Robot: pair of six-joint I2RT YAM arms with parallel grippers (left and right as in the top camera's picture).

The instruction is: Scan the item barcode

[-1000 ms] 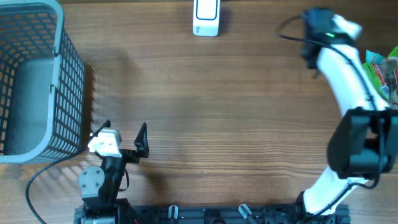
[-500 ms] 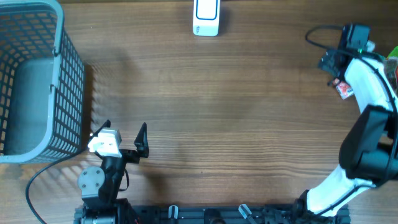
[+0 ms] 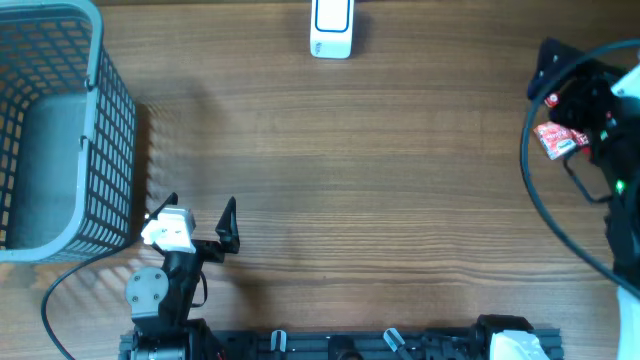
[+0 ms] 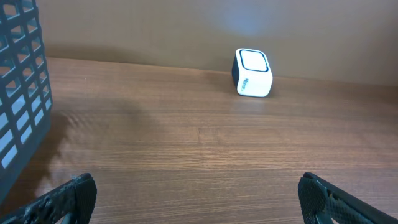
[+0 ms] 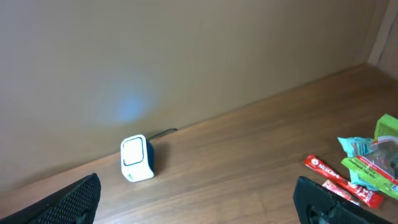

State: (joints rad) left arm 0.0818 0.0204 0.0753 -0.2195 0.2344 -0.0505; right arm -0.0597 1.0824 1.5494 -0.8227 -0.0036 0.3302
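A white barcode scanner (image 3: 330, 30) with a dark window stands at the table's back edge; it also shows in the left wrist view (image 4: 253, 73) and the right wrist view (image 5: 137, 158). Red sachets (image 3: 556, 138) lie at the right side under my right arm (image 3: 600, 120). In the right wrist view the red sachets (image 5: 336, 177) lie beside green packets (image 5: 373, 155). My right gripper (image 5: 199, 208) is open and holds nothing, hanging above the wood left of the sachets. My left gripper (image 3: 200, 225) rests open and empty near the front left.
A grey mesh basket (image 3: 100, 120) fills the left side of the table, and its wall (image 4: 18, 93) sits close to my left gripper. A dark cable loops off the right arm (image 3: 530, 190). A wall rises directly behind the scanner.
My right arm has swung from the back right toward the table's right edge and now hangs over the red sachets. The left arm has not moved.
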